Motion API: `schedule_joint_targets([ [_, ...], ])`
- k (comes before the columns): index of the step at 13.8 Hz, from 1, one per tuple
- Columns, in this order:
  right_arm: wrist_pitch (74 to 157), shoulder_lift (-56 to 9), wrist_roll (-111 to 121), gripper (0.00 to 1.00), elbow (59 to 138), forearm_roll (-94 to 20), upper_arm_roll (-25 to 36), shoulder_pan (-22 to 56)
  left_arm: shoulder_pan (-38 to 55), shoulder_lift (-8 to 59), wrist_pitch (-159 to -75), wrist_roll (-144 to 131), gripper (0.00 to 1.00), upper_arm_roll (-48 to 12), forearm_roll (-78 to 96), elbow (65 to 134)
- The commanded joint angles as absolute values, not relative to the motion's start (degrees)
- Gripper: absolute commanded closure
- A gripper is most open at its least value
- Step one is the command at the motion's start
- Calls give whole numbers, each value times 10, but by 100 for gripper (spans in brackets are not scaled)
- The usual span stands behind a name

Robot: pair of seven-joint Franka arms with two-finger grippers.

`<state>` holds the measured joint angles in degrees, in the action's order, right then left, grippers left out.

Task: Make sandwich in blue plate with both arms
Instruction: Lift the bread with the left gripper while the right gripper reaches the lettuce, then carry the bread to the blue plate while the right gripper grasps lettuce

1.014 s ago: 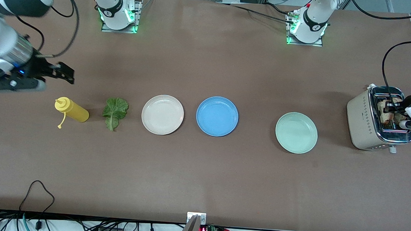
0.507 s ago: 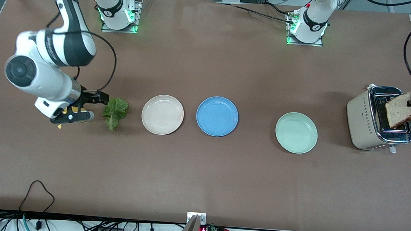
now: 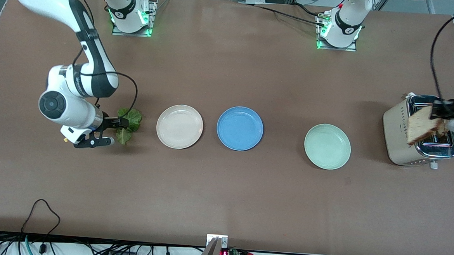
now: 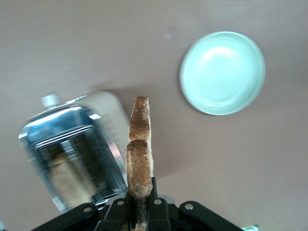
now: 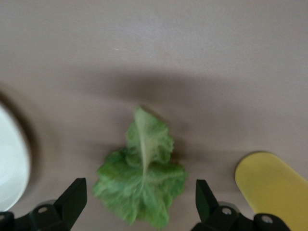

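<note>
Bread slice (image 3: 423, 129), light brown with darker crust, is pinched edge-on and tilted by the left gripper (image 3: 440, 111) over the toaster (image 3: 401, 132). Lettuce leaf (image 5: 142, 179), crinkled green, stem toward the front camera, is straddled by the right gripper (image 5: 139, 204), jaws spread. Blue plate (image 3: 240, 128) is bare

Three plates (image 3: 239, 128) in a row between lettuce (image 3: 130, 119) and toaster (image 3: 399, 130)
</note>
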<state>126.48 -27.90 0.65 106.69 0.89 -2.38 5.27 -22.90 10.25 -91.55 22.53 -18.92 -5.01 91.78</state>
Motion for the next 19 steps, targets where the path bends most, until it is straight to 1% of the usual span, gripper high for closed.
schedule_joint_targets([
  [1, 1305, -306, 11, 0, 1077, 7, -28, 50, -230, 120, -867, 203, 99, -239, -9, 909],
  [2, 1320, -318, 11, 0, 1077, 8, -28, 50, -223, 131, -853, 200, 99, -262, 8, 908],
  [4, 1334, -330, 11, 0, 1077, 8, -28, 51, -209, 153, -852, 197, 99, -286, 74, 906],
  [5, 1337, -330, 11, 4, 1077, 11, -28, 51, -194, 165, -853, 190, 99, -287, 123, 907],
  [6, 1337, -330, 12, 23, 1076, 15, -28, 51, -182, 185, -857, 181, 99, -287, 170, 907],
  [7, 1337, -330, 15, 44, 1076, 16, -27, 52, -173, 210, -878, 174, 99, -287, 220, 910],
  [8, 1336, -330, 15, 62, 1076, 16, -27, 53, -164, 228, -909, 174, 99, -287, 264, 913],
  [9, 1336, -330, 15, 75, 1076, 17, -27, 53, -152, 251, -934, 174, 99, -287, 306, 914],
  [10, 1335, -330, 16, 83, 1075, 17, -27, 53, -141, 267, -960, 174, 99, -287, 349, 918],
  [11, 1333, -330, 16, 86, 1075, 17, -27, 53, -132, 275, -988, 178, 100, -287, 389, 931],
  [14, 1332, -330, 17, 100, 1075, 17, -26, 52, -97, 279, -1083, 240, 100, -287, 484, 983],
  [17, 1332, -328, 17, 100, 1073, 17, -27, 53, -84, 310, -1160, 384, 100, -287, 567, 1043],
  [19, 1331, -323, 21, 100, 1070, 17, -26, 53, -84, 342, -1173, 435, 100, -287, 584, 1044],
])
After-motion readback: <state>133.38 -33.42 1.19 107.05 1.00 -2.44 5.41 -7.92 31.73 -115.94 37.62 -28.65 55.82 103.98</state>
